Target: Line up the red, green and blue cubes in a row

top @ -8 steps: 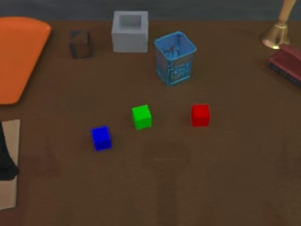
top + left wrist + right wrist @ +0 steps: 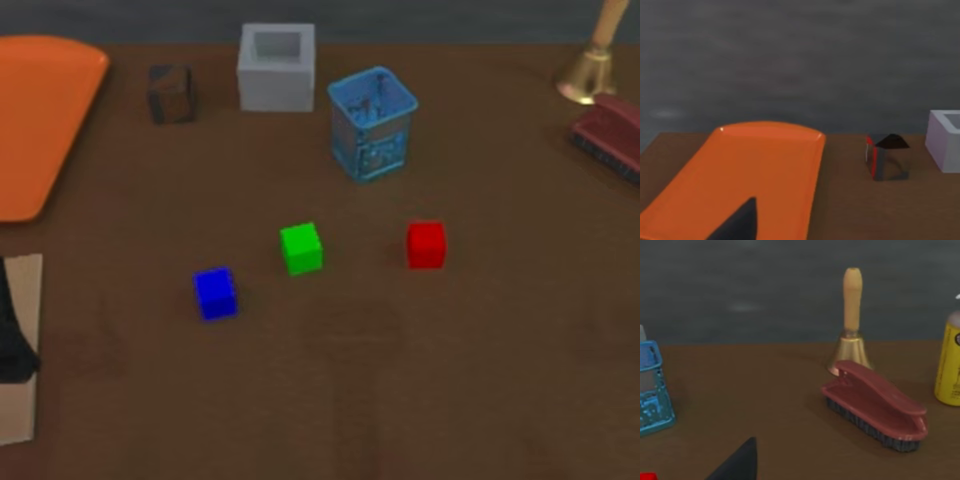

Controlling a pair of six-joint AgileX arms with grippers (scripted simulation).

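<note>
Small plain cubes — blue cube (image 2: 215,293), green cube (image 2: 302,248), red cube (image 2: 426,244)

Black, pointed left gripper (image 2: 737,225) fingertip

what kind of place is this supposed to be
Probably a rendered tabletop test scene, not a real room: a plain brown table before a blank grey backdrop, strewn with unrelated props such as an orange tray, a hand bell and a brush.
</note>
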